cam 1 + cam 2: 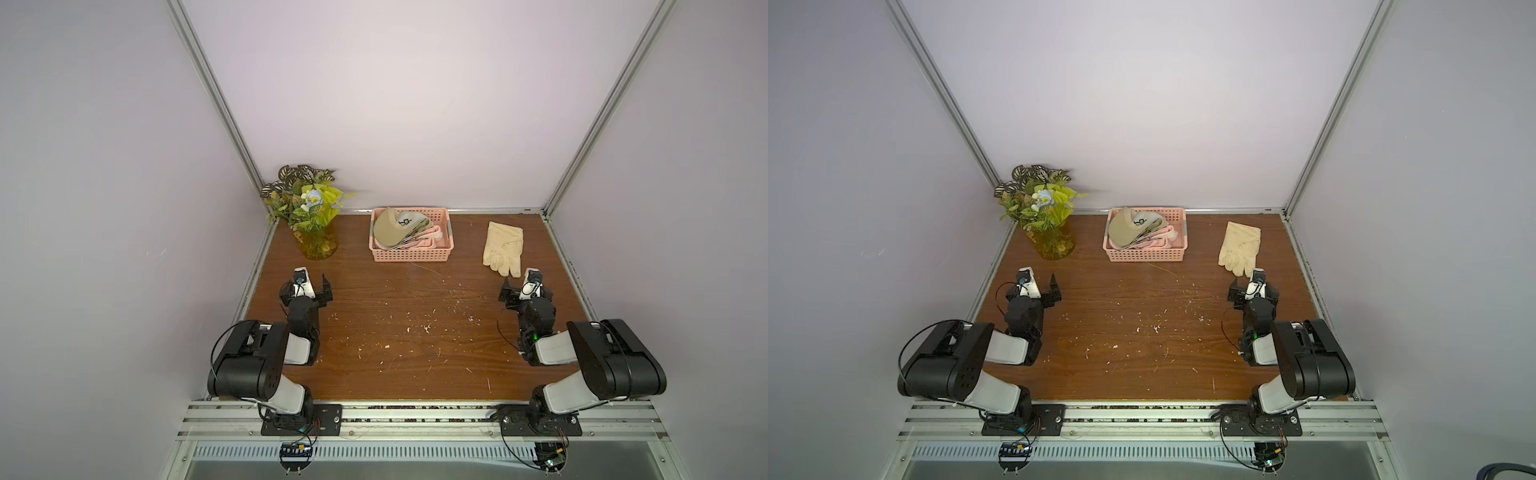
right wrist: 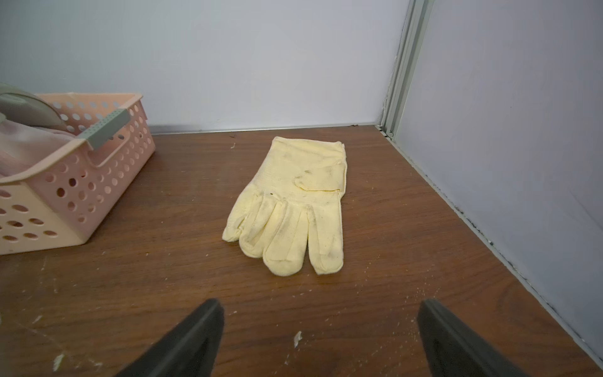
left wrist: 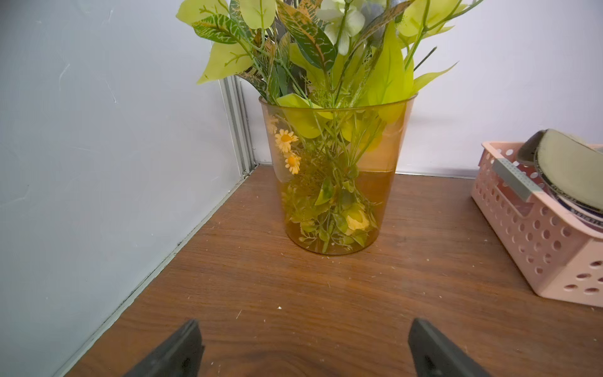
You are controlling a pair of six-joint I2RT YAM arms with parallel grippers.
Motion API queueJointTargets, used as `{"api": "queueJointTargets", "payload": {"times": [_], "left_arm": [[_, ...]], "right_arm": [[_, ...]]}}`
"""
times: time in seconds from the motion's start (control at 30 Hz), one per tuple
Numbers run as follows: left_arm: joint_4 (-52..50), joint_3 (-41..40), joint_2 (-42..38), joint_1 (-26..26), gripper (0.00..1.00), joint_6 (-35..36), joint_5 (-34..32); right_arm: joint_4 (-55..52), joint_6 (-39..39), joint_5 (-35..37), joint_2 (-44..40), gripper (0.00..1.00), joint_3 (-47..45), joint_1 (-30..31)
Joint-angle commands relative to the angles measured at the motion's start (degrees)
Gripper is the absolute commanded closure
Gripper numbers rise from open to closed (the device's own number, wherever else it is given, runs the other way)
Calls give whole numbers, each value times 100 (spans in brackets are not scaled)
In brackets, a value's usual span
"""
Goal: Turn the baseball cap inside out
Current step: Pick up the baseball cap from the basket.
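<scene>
Khaki cap, logo in both top views only

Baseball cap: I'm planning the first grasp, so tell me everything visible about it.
The baseball cap looks like khaki-beige fabric, with a dark emblem on its paler crown. It lies tilted in the pink perforated basket at the back of the table, its broad brim toward the plant. It rests on what look like more stacked brims and pink cloth. Nothing grips it.
</scene>
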Motion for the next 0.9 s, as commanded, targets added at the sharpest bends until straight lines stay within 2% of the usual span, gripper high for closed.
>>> {"api": "queueJointTargets", "payload": {"times": [0.0, 0.87], "left_arm": [[-31, 79, 49, 47, 1, 33, -9], [-18, 58, 25, 48, 1, 18, -22]], "right_arm": [[149, -44, 18, -36, 0, 136, -19], [211, -32, 89, -97, 0, 102, -21]]}}
